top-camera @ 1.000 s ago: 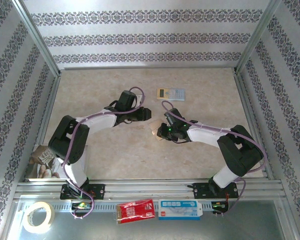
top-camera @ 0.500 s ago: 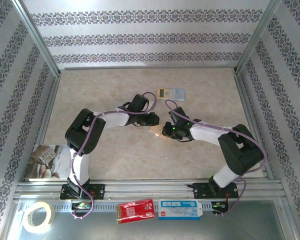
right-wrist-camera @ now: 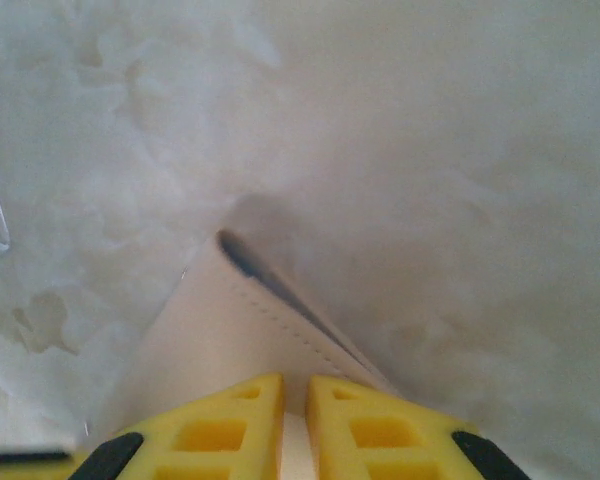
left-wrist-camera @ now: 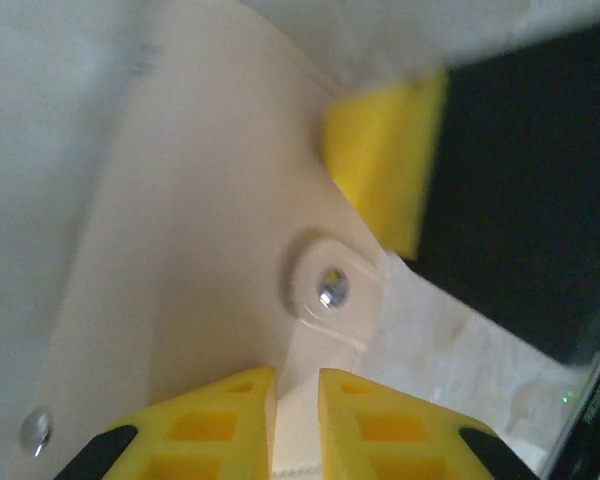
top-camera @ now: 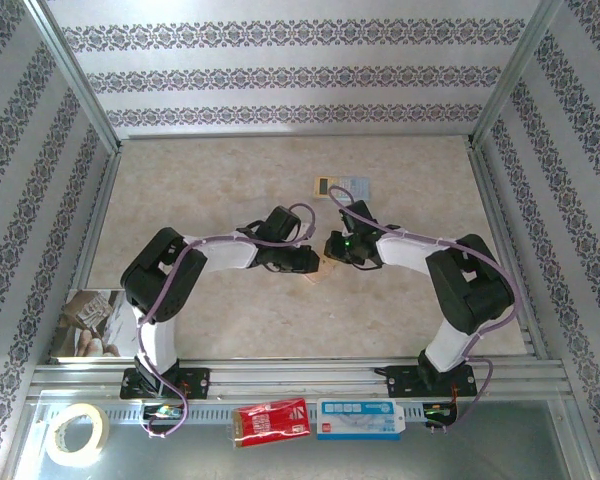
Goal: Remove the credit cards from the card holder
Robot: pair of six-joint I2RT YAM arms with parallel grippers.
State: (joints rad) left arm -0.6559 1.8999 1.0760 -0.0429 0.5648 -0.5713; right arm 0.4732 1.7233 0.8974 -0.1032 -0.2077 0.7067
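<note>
We see the left gripper (left-wrist-camera: 297,378) slightly open over the holder (left-wrist-camera: 190,250) by its tab (left-wrist-camera: 330,288), the right gripper (right-wrist-camera: 295,385) slightly open near its edge; from above, arms (top-camera: 220,250) hide most of it.

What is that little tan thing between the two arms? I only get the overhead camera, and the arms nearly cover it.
Observer: That is the card holder. In the left wrist view, the left gripper is slightly open near its strap tab, which carries a metal snap.
Operator: And the other arm?
Observer: The right wrist view shows the right gripper slightly open near the holder's stitched edge.
Operator: Is anything sticking out of it?
Observer: A narrow dark slit gapes along that edge. I cannot tell what lies inside.
</note>
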